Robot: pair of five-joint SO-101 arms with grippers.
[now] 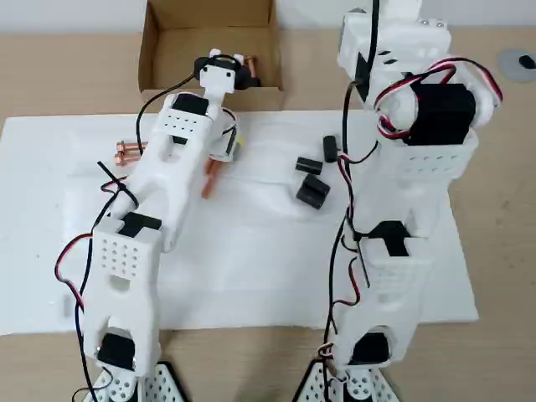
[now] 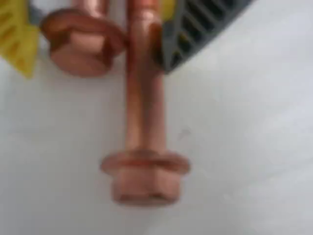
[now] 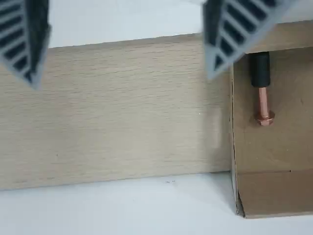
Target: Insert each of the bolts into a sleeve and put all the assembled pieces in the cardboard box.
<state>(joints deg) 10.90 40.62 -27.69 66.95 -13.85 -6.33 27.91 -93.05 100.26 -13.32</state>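
My left gripper point(image 2: 98, 24) is shut on a copper bolt point(image 2: 144, 112) just over the white sheet. Its grey finger point(image 2: 195, 24) presses the shaft, and the hex head points away. A second bolt's head point(image 2: 83, 44) sits wedged against the yellow finger point(image 2: 14, 39). From above, the held bolt point(image 1: 209, 180) slants out under the left gripper point(image 1: 224, 152). Two loose bolts point(image 1: 130, 151) lie to its left. Four black sleeves point(image 1: 311, 191) lie mid-sheet. The cardboard box point(image 1: 151, 50) holds one assembled piece point(image 1: 249, 69), also point(image 3: 262, 93). My right gripper point(image 3: 132, 39) hangs open and holds nothing, facing the bare table beside the box.
The white sheet point(image 1: 251, 268) covers most of the wooden table point(image 1: 67, 75). The right arm point(image 1: 419, 126) stands folded upright at the sheet's right side, trailing cables. A small round object point(image 1: 517, 63) lies at the far right edge.
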